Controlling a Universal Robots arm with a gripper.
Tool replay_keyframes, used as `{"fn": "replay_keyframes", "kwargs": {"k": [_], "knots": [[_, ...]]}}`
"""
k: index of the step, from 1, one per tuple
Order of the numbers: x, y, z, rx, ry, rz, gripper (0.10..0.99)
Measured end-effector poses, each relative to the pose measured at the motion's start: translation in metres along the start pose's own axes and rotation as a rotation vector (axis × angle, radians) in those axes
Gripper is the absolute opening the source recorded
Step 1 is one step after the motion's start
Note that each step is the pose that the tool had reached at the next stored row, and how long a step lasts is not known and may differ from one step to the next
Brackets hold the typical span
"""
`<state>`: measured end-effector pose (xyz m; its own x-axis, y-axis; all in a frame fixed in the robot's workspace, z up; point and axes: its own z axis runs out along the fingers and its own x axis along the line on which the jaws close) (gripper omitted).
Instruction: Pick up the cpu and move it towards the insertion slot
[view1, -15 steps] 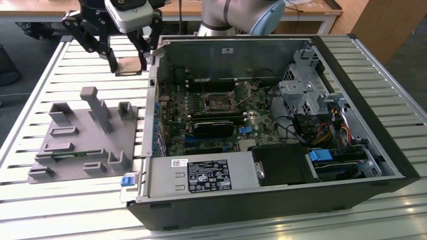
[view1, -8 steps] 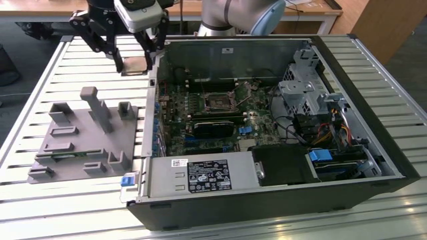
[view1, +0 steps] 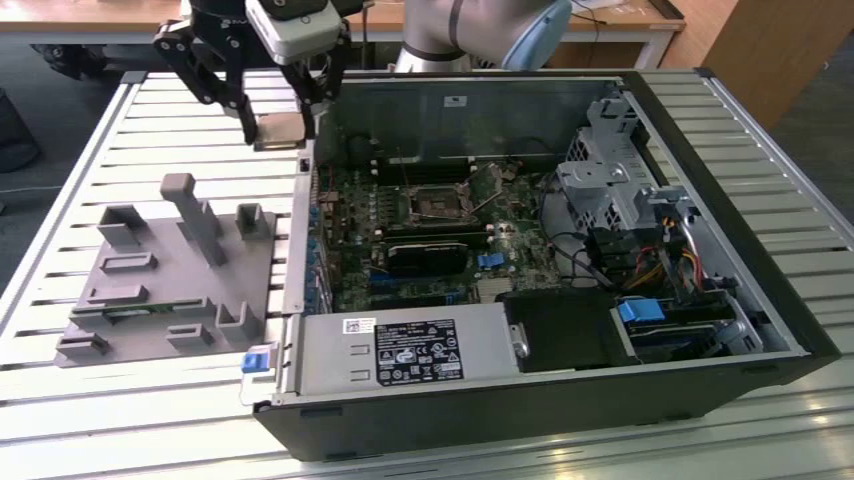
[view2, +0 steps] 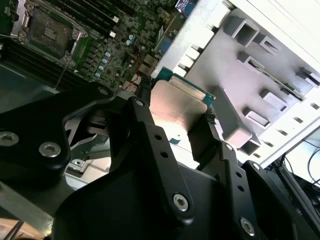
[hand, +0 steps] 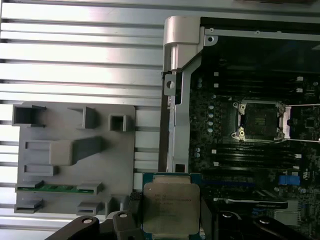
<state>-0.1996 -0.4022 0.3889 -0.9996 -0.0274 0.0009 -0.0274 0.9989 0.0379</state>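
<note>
Black gripper (view1: 280, 130) jaws pinch the flat, square, silvery cpu (hand: 171, 207) above the ribbed metal table (view1: 120, 160), beside the open case; the black square slot (view1: 438, 203) sits apart.

Cpu (hand: 171, 207): small flat square chip, silvery metal top, thin green rim; held level off the desk between two black fingers (hand: 127, 220) pressing opposite edges, just outside the computer case wall (hand: 172, 100). Metal top also seen in the second wrist view (view2: 177, 107).

Insertion slot (hand: 260, 120): square black socket framed in silvery metal, open, unfilled, flat on the motherboard (view1: 400, 235) inside the case, well apart from the chip; seen in the exterior view (view1: 438, 203) too.
</note>
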Motion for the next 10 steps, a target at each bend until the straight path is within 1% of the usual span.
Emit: {"fn": "replay_keyframes", "kwargs": {"k": [6,10], "knots": [[-0.0079,0.0013,0.0001,0.0,0.0,0.0,0.545],[-0.0148,0.0034,0.0002,0.0,-0.0001,0.0,0.545]]}}
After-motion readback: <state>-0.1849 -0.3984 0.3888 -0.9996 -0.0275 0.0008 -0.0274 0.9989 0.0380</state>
